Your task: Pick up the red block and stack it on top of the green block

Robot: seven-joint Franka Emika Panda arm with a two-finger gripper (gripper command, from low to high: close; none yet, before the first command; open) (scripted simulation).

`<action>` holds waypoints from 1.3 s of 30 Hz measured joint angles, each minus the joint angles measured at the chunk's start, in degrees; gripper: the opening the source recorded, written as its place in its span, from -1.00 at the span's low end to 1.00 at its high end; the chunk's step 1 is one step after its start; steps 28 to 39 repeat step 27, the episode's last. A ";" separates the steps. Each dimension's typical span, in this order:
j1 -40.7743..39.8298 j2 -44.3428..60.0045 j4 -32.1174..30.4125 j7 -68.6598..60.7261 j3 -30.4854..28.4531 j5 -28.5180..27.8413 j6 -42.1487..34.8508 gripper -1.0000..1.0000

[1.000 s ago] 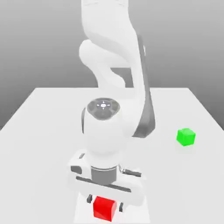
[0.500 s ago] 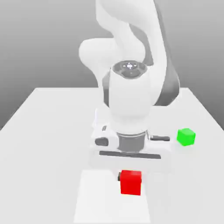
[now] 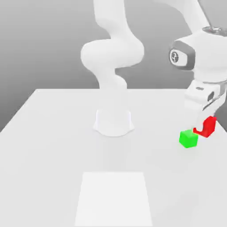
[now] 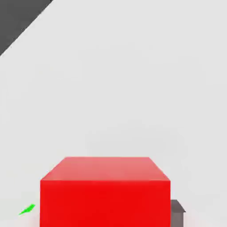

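Exterior view: gripper [image 3: 205, 128] is closed on the red block [image 3: 207, 127] and holds it clear of the white table [image 3: 53, 146]. Landmark is the green block [image 3: 188, 138], resting on the table; the red block hangs just above it, toward the exterior view's right, not touching.

Hand view: the red block [image 4: 105, 190] sits clamped between the fingers [image 4: 177, 210]; a sliver of the green block [image 4: 27, 209] shows beside it.

I hold the red block [image 3: 207, 126] clamped in my fingers [image 3: 205, 125], lifted clear of the white worktop [image 3: 57, 146]. It hangs close to the worktop's edge on the exterior view's right, just beside and slightly above the green block [image 3: 188, 138], which sits on the surface. A paler square patch [image 3: 114, 197] lies toward the near edge.
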 joint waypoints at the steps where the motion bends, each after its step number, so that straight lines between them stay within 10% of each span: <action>1: 1.71 -0.73 -1.01 -1.05 1.01 0.30 0.18 -1.00; 7: 8.90 -3.03 -6.21 -4.83 6.32 -0.65 2.06 -1.00; 26: -3.65 13.96 -6.38 10.16 13.53 -23.05 18.10 -1.00; 27: -4.23 15.09 -6.49 10.78 13.77 -23.96 19.28 1.00; 39: -4.23 15.09 -6.49 10.78 13.77 -23.96 19.28 1.00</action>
